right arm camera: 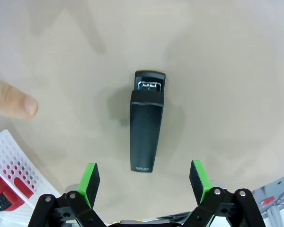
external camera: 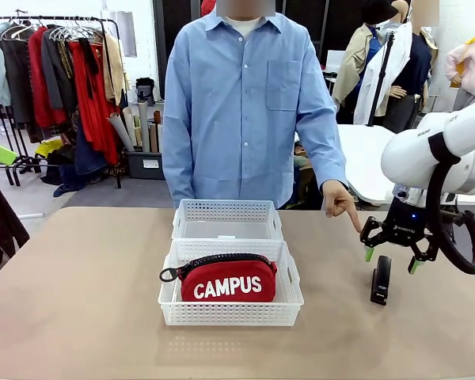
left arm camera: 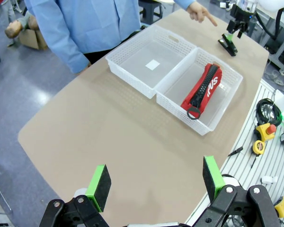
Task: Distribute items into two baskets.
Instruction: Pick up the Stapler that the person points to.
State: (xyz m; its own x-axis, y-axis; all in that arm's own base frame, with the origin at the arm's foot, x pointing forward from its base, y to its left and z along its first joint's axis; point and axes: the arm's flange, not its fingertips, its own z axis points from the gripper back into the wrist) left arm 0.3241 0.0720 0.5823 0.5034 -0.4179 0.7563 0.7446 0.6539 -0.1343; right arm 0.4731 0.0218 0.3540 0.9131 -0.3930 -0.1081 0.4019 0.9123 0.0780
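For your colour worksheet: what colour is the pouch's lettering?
White, on the red pouch; clearest in front view.

Stapler (right arm camera: 146, 130) matt plastic, pouch (external camera: 228, 283) woven cloth.

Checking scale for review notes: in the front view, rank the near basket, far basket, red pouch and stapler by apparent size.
1-2. near basket and far basket, unranked: nearness enlarges the near one.
3. red pouch.
4. stapler, smallest.

tan table (external camera: 79, 301) is sitting on grey floor (external camera: 95, 194). beyond table's far-left corner a clothes rack (external camera: 63, 71) w/ red & dark garments is standing, rolls (external camera: 134, 127) leaning upright nr it. beyond table's far-right edge, white tabletop (external camera: 364, 158) is showing.
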